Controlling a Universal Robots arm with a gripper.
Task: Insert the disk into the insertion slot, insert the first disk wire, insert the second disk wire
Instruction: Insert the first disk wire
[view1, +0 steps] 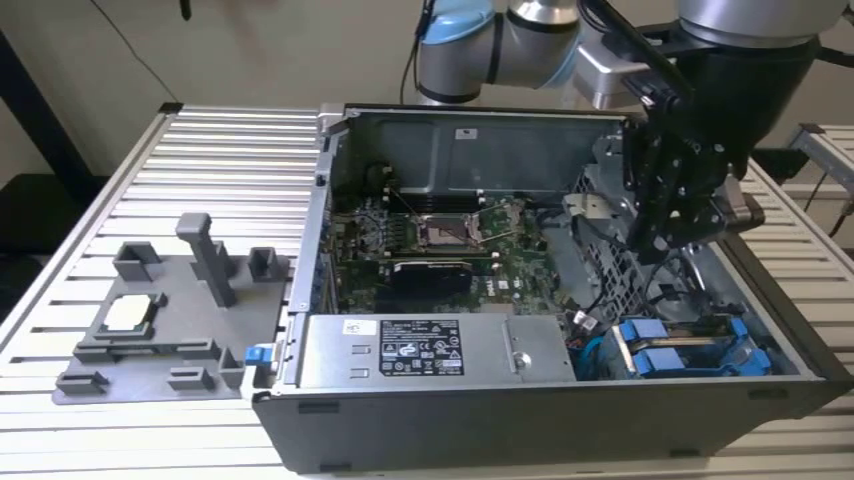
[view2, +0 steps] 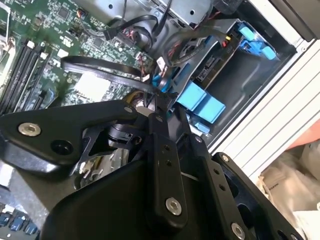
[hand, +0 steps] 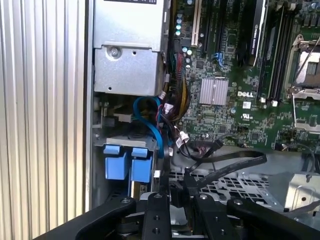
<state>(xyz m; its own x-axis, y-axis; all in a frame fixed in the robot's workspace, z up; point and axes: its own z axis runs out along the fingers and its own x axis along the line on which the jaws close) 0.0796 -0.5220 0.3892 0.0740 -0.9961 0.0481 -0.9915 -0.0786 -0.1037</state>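
The gripper (view1: 654, 245) hangs inside the open case (view1: 534, 425), close to the case wall on the exterior view's right. Its jaws look squeezed shut on a small black plug (hand: 177, 191), but its own fingers hide part of the plug, so the hold is not quite plain. A flat black wire (hand: 235, 161) runs from the plug. It bends back in a loop over a metal plate (hand: 235, 185) full of holes, next to the board (hand: 225, 115).

The disk (hand: 120, 167) sits in the slot (hand: 116, 141) at a corner of the case. Its two blue tabs face the open middle. The case wall is close along one side of it, and the bars of the table (view1: 227, 170) start just past that wall. The grey power box (view1: 534, 350) is near the disk on the other side. The gap between box and disk is crowded with cables (hand: 172, 105), some blue and some black. The gripper tips are near the blue tabs but do not touch them.

Over the board there is lots of free room. A grey tray (view1: 147, 335) lies on the table at the exterior view's left, right beside the case
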